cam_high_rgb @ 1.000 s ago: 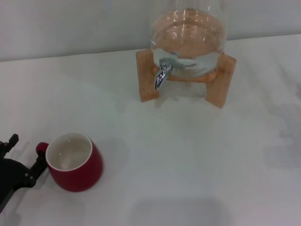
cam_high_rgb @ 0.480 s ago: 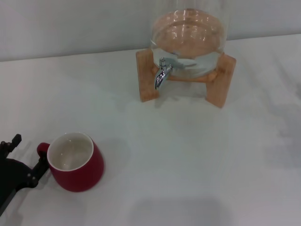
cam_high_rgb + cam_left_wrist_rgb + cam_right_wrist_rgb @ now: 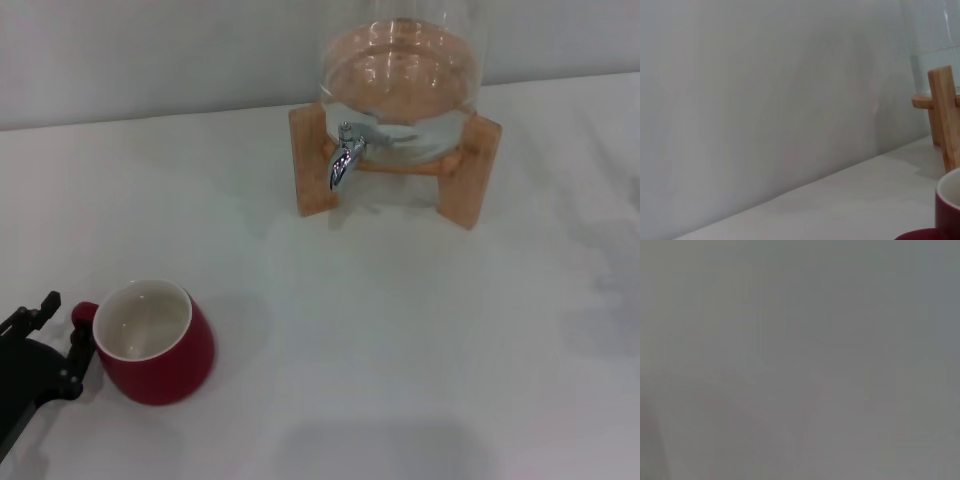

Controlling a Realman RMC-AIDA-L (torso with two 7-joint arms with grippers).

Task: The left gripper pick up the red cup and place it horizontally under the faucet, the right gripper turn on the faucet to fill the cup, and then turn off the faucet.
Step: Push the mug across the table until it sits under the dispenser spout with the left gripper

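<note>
You are dealing with a squat, rounded dark red ceramic cup with a cream-white inside, standing upright and empty at the near left of the white surface. Judge it as rigid, glazed and fairly slippery, light now but noticeably heavier once filled, and likely to chip if knocked. Its small red loop handle points left, toward your arm; that handle or the rim wall beside it looks the natural place to take hold.

The left gripper, with black clawed fingers, sits at the near left edge with those fingers spread on either side of the handle, one far, one near. The near finger looks to be at or touching the handle, but you cannot tell whether it presses; nothing is pinched yet.

The shiny chrome faucet on the clear glass dispenser with the wooden stand stands well apart, at the far middle.

The right gripper is not in sight.
</note>
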